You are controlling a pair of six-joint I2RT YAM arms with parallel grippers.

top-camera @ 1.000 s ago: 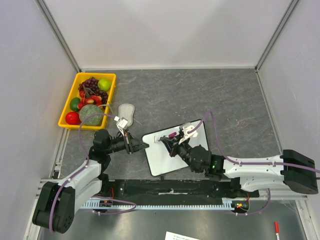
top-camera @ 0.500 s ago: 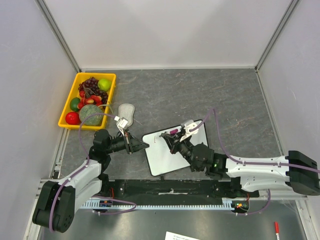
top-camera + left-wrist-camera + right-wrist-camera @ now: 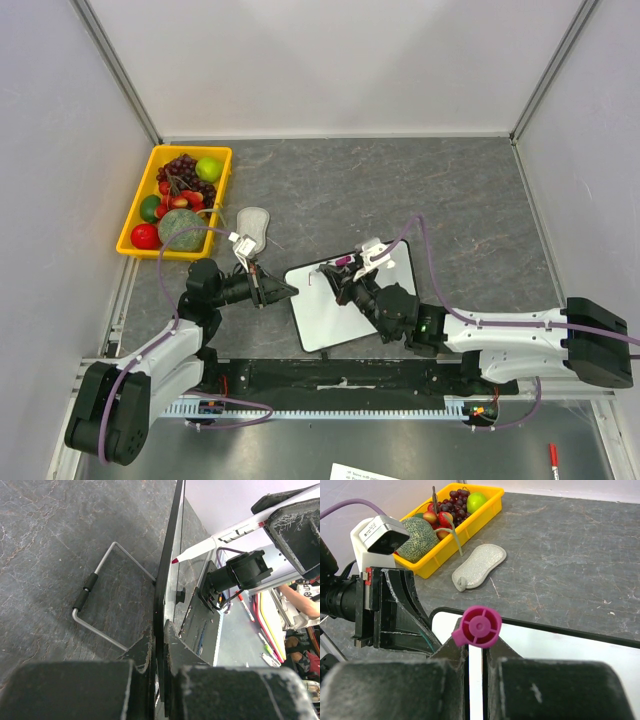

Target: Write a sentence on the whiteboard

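The marker (pinched in the right gripper) has been shifted toward the upper-left corner of the whiteboard, itself clamped edgewise by the left gripper, apparently to continue writing.

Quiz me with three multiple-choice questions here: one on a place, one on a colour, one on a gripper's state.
1. The grey oval eraser pad lies A) on the table beside the yellow fruit tray, B) inside that tray, C) off the table.
2. The end of the white marker in the right gripper is A) green, B) magenta, C) blue.
3. The left gripper is A) open, B) shut on the pad, C) shut on the black-framed whiteboard's edge.
Answers: A, it lies by the tray; B, the right wrist view shows magenta; C, its fingers clamp the frame.
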